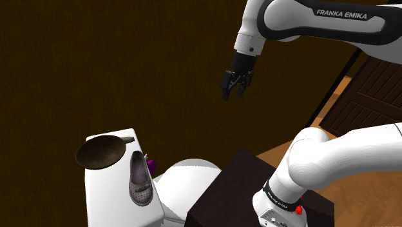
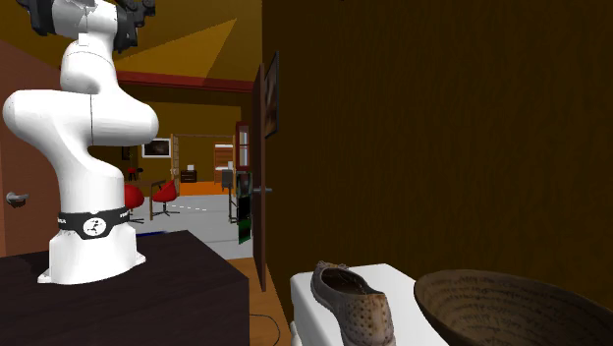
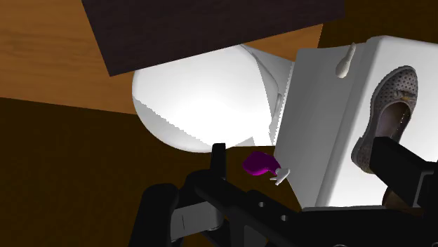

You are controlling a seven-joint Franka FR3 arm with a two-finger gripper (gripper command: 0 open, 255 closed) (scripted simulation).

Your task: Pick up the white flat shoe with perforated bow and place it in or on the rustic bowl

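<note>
The gripper [image 1: 234, 95] hangs high above the bowl [image 1: 100, 153] and well apart from it, offset toward the stand [image 1: 258, 187]. Its two fingers stand apart with nothing between them. This spread, empty posture suits an approach: the jaws are already wide enough to straddle a narrow item, and the height keeps the arm free of everything around the bowl.

The shoe [image 1: 140, 180] lies just beside the bowl on the same white surface [image 1: 103, 193]. The second exterior view shows a narrow gap between the two. The shoe is pale grey-brown, with a dark inside and a perforated toe. It rests on its sole with the opening upward, so its two low side walls are exposed from above. That orientation favours a top-down grasp across the width of the shoe, near its middle.

The bowl is dark brown with a rough finish. It sits upright with its mouth open and appears empty, so it can receive the shoe without preparation. Because the shoe lies just beside it, the carry is judged to be short: lift, shift sideways over the rim, lower, release.

The pick has not begun. The wrist view looks down on the shoe from the side away from the bowl, which indicates that the hand is not yet centred over the shoe. The next move calls for travel toward the bowl, alignment of the fingers across the shoe, and then descent.

Risk: the closeness of the bowl leaves little room for the finger on that side.
</note>
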